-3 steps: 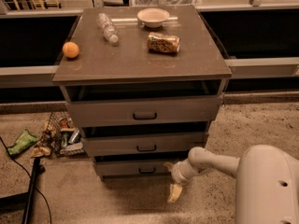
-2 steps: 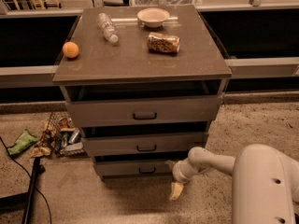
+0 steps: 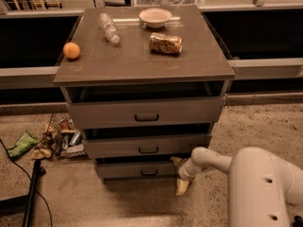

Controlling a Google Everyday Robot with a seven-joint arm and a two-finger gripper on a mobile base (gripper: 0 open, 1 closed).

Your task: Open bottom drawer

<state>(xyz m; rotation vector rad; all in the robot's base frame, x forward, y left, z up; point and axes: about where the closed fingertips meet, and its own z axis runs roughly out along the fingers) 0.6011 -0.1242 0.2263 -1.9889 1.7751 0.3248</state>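
Observation:
The bottom drawer (image 3: 137, 170) is the narrowest grey-brown front at the foot of the cabinet, with a small dark bar handle (image 3: 149, 172) at its centre. My gripper (image 3: 180, 175) is low, at the right end of that drawer front and to the right of the handle. Its yellowish fingers are spread apart, one (image 3: 176, 161) near the drawer's upper right corner and one (image 3: 182, 187) hanging toward the floor. It holds nothing. My white arm (image 3: 208, 160) reaches in from the lower right.
The mid-sized drawer (image 3: 147, 146) and the widest drawer (image 3: 144, 112) sit above. On the cabinet top (image 3: 137, 60) are an orange (image 3: 71, 50), a plastic bottle (image 3: 108, 28), a bowl (image 3: 155, 17) and a crushed can (image 3: 165, 43). Litter (image 3: 57, 138) and a black cable (image 3: 33, 193) lie on the floor at the left.
My gripper's lower finger has moved slightly toward the bottom drawer's right end. The drawers have not visibly moved.

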